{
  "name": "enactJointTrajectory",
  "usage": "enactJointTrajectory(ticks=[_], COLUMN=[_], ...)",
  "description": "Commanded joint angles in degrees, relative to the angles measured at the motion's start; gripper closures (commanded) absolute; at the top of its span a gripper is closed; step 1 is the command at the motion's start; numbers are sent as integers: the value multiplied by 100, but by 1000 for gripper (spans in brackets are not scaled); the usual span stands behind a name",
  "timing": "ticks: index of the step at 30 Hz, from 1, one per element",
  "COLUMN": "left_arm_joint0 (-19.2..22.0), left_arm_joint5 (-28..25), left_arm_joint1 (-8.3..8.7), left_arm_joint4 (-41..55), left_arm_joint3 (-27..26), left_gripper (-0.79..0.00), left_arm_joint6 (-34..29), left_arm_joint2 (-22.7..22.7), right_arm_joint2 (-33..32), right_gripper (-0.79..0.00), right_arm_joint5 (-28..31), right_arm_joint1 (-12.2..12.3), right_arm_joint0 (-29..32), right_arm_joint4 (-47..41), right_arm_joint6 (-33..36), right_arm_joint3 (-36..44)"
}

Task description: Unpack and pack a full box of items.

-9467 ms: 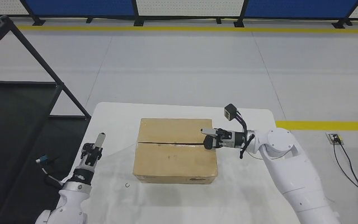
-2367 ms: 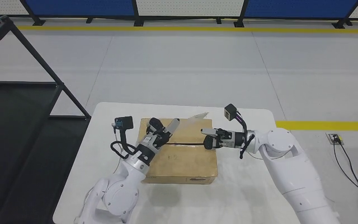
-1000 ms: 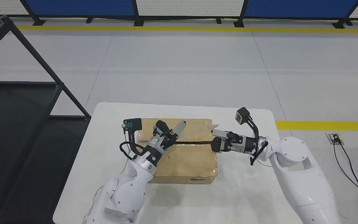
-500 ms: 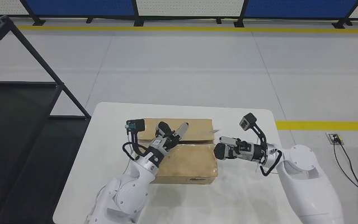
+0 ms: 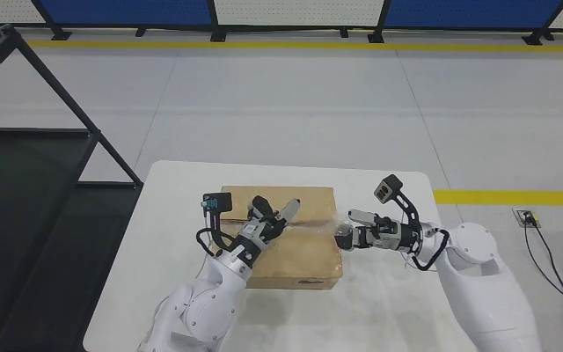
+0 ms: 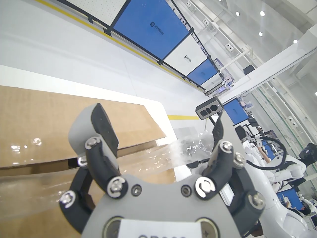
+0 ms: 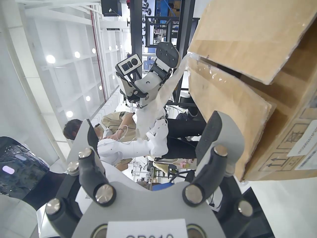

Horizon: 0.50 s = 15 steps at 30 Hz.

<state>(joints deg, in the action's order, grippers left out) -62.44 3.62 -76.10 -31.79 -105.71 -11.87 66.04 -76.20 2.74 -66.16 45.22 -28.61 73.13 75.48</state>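
Observation:
A closed cardboard box (image 5: 295,260) lies in the middle of the white table (image 5: 387,299). My left gripper (image 5: 275,208) hovers open over its top seam, and in the left wrist view the left gripper (image 6: 161,130) stands above the flaps of the box (image 6: 49,115). Just off the box's right end, my right gripper (image 5: 341,236) is open. A peeled strip of clear tape (image 7: 161,97) runs from the seam at the corner of the box (image 7: 247,38) into the gap of the right gripper (image 7: 153,134). The same tape (image 6: 183,147) looks crumpled at the box's right end.
A black metal frame (image 5: 53,176) stands off the table's left side. The table has bare room to the right of the box and along its front edge. A yellow floor line (image 5: 493,196) runs behind the right arm.
The right gripper has drawn back a little from the box's right end, with the loosened tape trailing after it. My left gripper has shifted slightly right along the box top.

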Motion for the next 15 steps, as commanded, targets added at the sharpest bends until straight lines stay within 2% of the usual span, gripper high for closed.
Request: enactJointTrajectory(ticks=[1,4,6,11,15], left_arm_joint0=[-5,-8,-11,-18,-26], left_arm_joint5=[7,6,-2,-10,-17], left_arm_joint1=[-5,-11,-15,-25,-34], left_arm_joint4=[-4,-10,-22,-45,-51], left_arm_joint3=[1,-2,-2,-11,-32], left_gripper=[-785,-785,-785,-785,-785], left_arm_joint6=[-13,-23,-38,-64,-64], left_arm_joint2=[3,9,11,16,24], right_arm_joint2=[23,44,55,73,105], right_gripper=[-357,-179,-188,-274,-292], right_arm_joint5=[23,31,42,39,29], right_arm_joint1=[6,18,29,66,80], right_arm_joint0=[-10,-8,4,39,48], right_arm_joint4=[4,15,55,309,334], right_arm_joint6=[17,10,1,-148,-209], right_arm_joint3=[-18,-32,-17,96,149])
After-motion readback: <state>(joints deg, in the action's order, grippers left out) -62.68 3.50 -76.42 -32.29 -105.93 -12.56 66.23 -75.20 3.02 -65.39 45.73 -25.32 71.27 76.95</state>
